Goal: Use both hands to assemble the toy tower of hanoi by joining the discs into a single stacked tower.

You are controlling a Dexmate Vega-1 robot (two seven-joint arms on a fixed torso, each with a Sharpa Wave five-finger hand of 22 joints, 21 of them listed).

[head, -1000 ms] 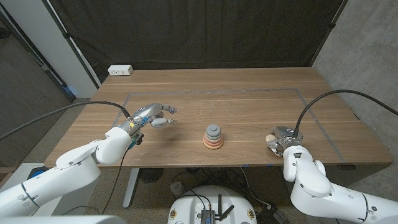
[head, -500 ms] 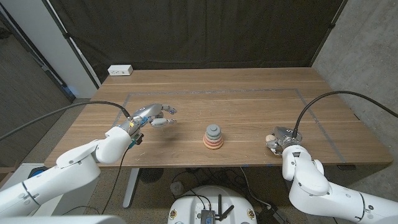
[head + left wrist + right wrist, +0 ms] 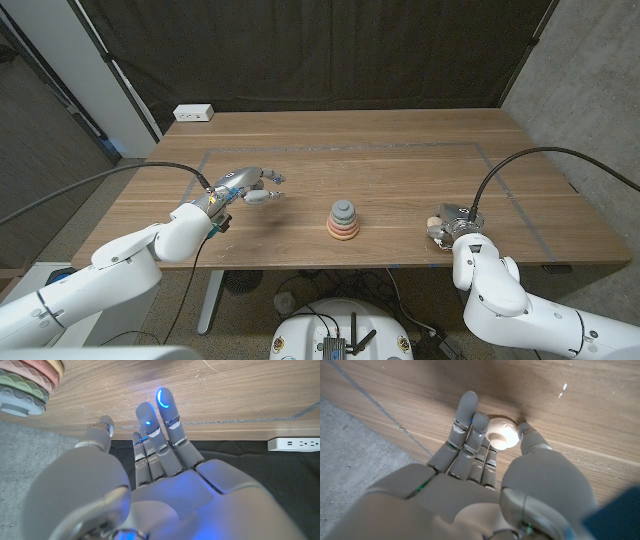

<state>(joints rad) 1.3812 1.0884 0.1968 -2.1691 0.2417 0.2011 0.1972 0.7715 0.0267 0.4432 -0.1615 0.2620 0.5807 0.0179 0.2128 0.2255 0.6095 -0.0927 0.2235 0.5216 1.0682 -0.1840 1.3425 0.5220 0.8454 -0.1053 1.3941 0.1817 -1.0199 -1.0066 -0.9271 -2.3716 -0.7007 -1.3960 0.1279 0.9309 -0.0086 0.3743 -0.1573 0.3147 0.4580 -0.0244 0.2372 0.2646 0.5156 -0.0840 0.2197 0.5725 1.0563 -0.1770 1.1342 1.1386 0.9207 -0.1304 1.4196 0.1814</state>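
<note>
1. The right hand [image 3: 447, 225] is mostly covered by its own wrist in the head view. The right wrist view shows its fingers [image 3: 465, 422] and thumb part open around a small cream round disc piece [image 3: 501, 433] at the table's near right edge.
2. Can't read any writing anywhere; the white power strip [image 3: 194, 113] at the far left edge is too small to make out.
3. The stacked pastel disc tower [image 3: 342, 221] sits mid-table on the wooden table [image 3: 400, 170], between the hands and well apart from both.
4. The left hand [image 3: 250, 187] hangs to the tower's left, fingers loosely spread, holding nothing.
</note>
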